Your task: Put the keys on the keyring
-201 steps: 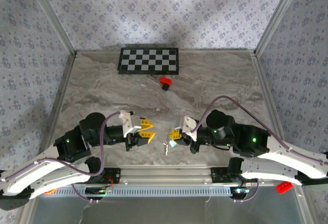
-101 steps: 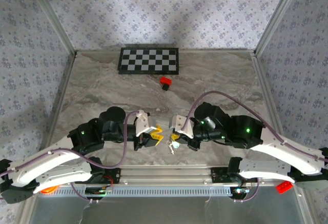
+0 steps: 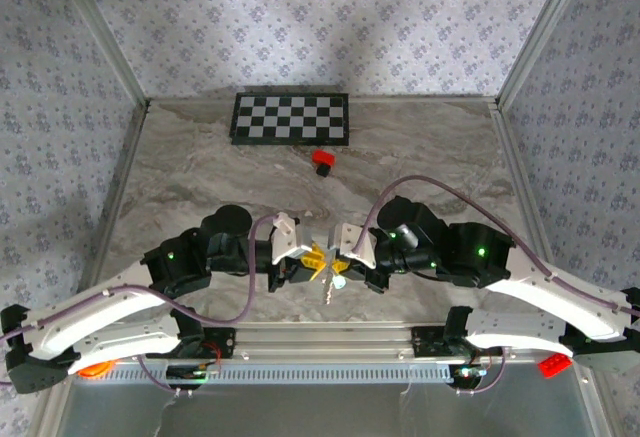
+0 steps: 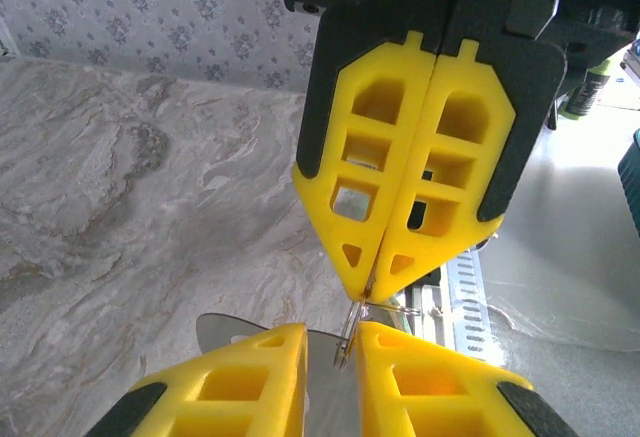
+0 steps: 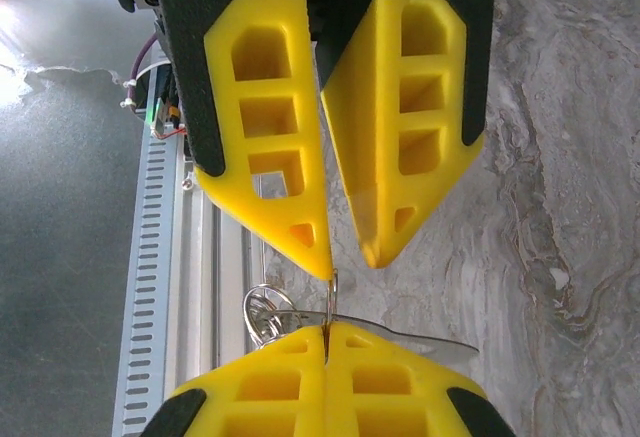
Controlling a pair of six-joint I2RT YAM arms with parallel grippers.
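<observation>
Mint-headed key hangs just below the keyring, which is clamped in the right gripper (image 3: 342, 263) (fingers pressed together). Left gripper (image 3: 314, 259), well apart from it a second ago, now meets it tip to tip. Its fingers have narrowed but stand slightly apart around a thin wire loop (image 5: 331, 292). Red block (image 3: 322, 160) lies unmoved beyond.

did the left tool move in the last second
Yes. The left tool moved right: it was left of the red block, and now sits almost directly in line with it, tip to tip with the right tool.
</observation>
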